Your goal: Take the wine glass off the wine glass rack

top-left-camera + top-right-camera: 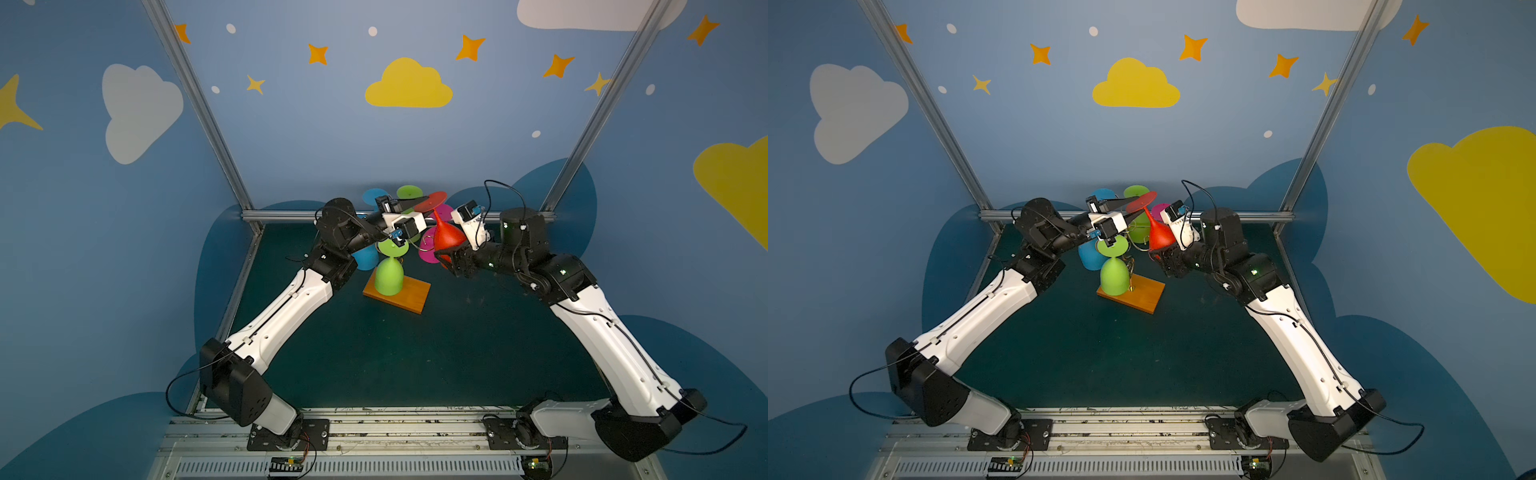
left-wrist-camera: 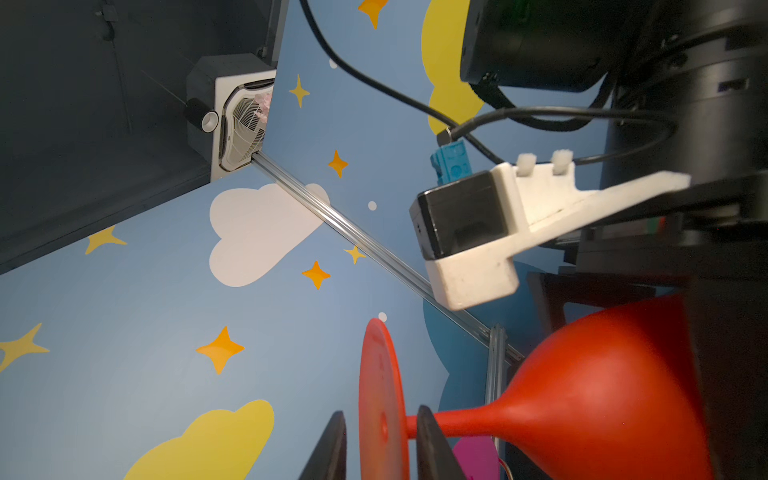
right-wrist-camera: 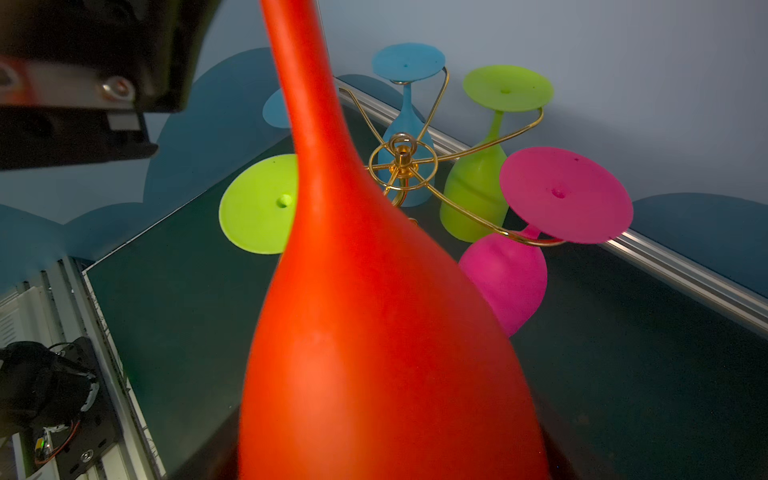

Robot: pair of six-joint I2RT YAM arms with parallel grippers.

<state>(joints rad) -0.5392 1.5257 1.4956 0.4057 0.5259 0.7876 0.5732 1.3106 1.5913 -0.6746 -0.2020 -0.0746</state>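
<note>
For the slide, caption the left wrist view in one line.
Left gripper fingers straddle the foot disc of the red wine glass, whose bowl sits by the right arm's wrist camera.

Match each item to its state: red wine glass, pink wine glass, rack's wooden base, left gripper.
Items:
1. red wine glass
2. pink wine glass
3. wooden base
4. left gripper

States:
A. lies flat on the table
B. hangs bowl-down from a wire arm of the wine glass rack
C. jaws stand on either side of the red foot disc
D. bowl held in the right gripper, off the rack

Pairs: 1-D, 2-B, 3-A, 4-C
</note>
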